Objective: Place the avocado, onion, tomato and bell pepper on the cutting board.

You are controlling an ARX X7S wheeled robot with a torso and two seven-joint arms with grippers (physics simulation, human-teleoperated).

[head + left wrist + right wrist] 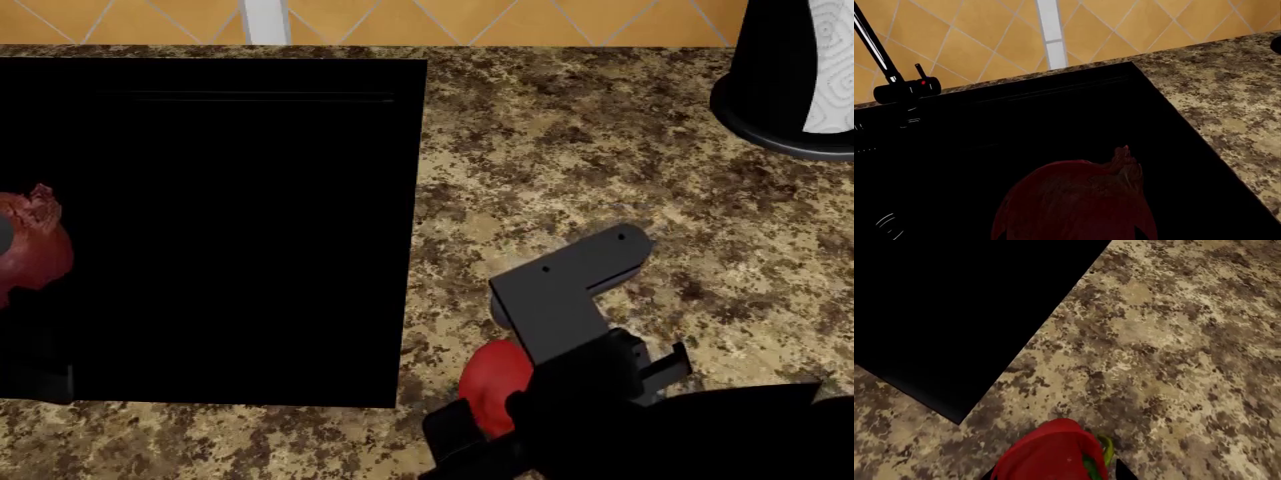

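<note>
The dark maroon onion (1077,200), papery tip up, sits between the jaws of my left gripper (1071,237), which is shut on it above the black sink. In the head view the onion (30,250) shows at the far left edge. My right gripper (1057,475) is shut on the glossy red bell pepper, whose green stem shows at its side; it hangs just over the granite counter. The head view shows the bell pepper under the right arm, right of the sink's front corner. The avocado, tomato and cutting board are out of view.
The black sink basin (214,230) fills the left half of the head view; the left wrist view shows a black faucet (894,85) at its back. Speckled granite counter (587,150) lies to the right. A round black appliance base (794,90) stands at the back right.
</note>
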